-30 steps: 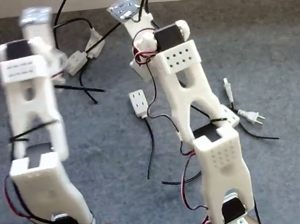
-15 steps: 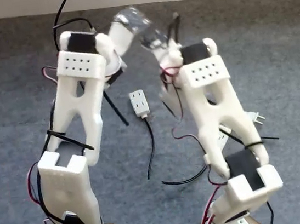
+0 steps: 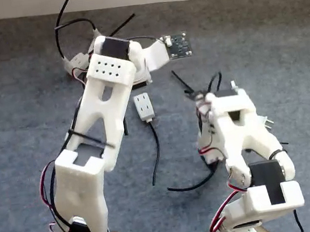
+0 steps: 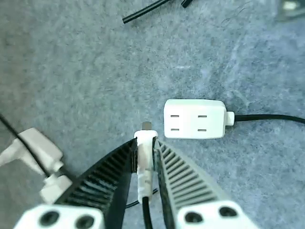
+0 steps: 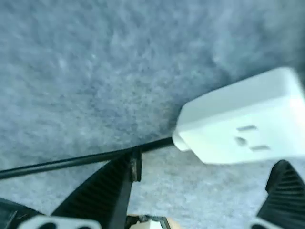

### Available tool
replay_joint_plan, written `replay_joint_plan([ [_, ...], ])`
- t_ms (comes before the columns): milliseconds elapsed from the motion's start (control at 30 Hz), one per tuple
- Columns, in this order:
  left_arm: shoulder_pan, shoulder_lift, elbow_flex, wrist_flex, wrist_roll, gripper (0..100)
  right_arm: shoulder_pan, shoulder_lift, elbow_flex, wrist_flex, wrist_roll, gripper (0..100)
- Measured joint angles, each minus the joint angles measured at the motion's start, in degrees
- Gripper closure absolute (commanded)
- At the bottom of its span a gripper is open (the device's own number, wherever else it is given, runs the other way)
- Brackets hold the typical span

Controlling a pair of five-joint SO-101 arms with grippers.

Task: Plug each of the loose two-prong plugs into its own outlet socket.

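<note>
Left wrist view: the left gripper (image 4: 146, 143) pinches a white two-prong plug (image 4: 144, 163), its prongs just short of the white double-socket outlet block (image 4: 194, 119) at centre. This arm has swung in from far left, so insertion looks next. The right gripper (image 5: 205, 172), spread, has dropped over another white outlet block (image 5: 248, 125), near right.

Plug (image 4: 144, 160) in pincer (image 4: 145, 157), beside outlet (image 4: 194, 119)

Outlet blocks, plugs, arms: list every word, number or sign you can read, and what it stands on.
None readable. The outlet block shows only bare slots; the plug is plain; any marks on the circuit board are too small to read.
</note>
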Motion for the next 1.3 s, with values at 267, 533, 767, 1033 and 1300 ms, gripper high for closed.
replay_joint_plan([
  [267, 0.18, 4.84, 0.0, -0.79, -0.97, 99, -0.18, -2.81, 10.64, -10.29, -2.11, 60.2],
  [533, 0.35, 4.84, 0.0, 4.22, -11.16, 99, -0.18, -2.81, 10.9, -10.9, -3.16, 60.2],
  [767, 0.44, 4.84, 0.0, 4.48, -11.87, 99, -0.26, -2.81, 10.9, -10.9, -3.16, 60.2],
  [1033, 0.44, 4.84, 0.0, 4.48, -11.87, 99, -0.26, -2.81, 11.08, -10.9, -3.16, 60.2],
  [1300, 1.41, 4.84, 0.0, 2.55, -11.87, 99, -0.26, -2.81, 11.08, -10.9, -3.16, 60.2],
])
